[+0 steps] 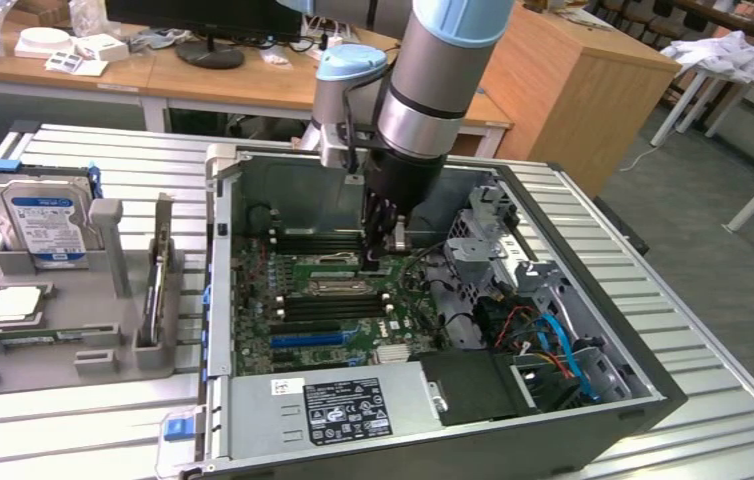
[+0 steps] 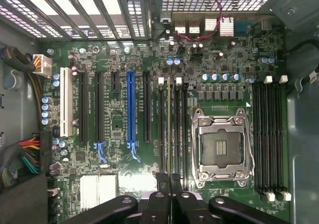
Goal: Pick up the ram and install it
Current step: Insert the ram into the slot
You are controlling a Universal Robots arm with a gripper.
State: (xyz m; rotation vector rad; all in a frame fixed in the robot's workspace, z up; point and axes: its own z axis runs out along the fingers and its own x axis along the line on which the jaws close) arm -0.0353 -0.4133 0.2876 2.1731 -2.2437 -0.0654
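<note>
My gripper (image 1: 380, 257) reaches down into the open computer case (image 1: 617, 395), just above the motherboard (image 1: 300, 318). In the wrist view its black fingers (image 2: 160, 183) are pressed together and the gripper (image 2: 170, 180) is shut on the ram (image 2: 169, 129). The ram shows edge-on as a thin green-yellow line. It runs in line with the bank of black memory slots (image 2: 177, 124) beside the empty processor socket (image 2: 220, 147). Whether the ram is seated in a slot or still just above it I cannot tell.
A grey tray (image 1: 30, 375) at the exterior view's left holds a silver hard drive (image 1: 41, 215) and a square processor chip (image 1: 14, 305). Inside the case are a power supply (image 1: 337, 405), coloured cables (image 1: 557, 345), a second slot bank (image 2: 269, 139) and expansion slots (image 2: 130, 109).
</note>
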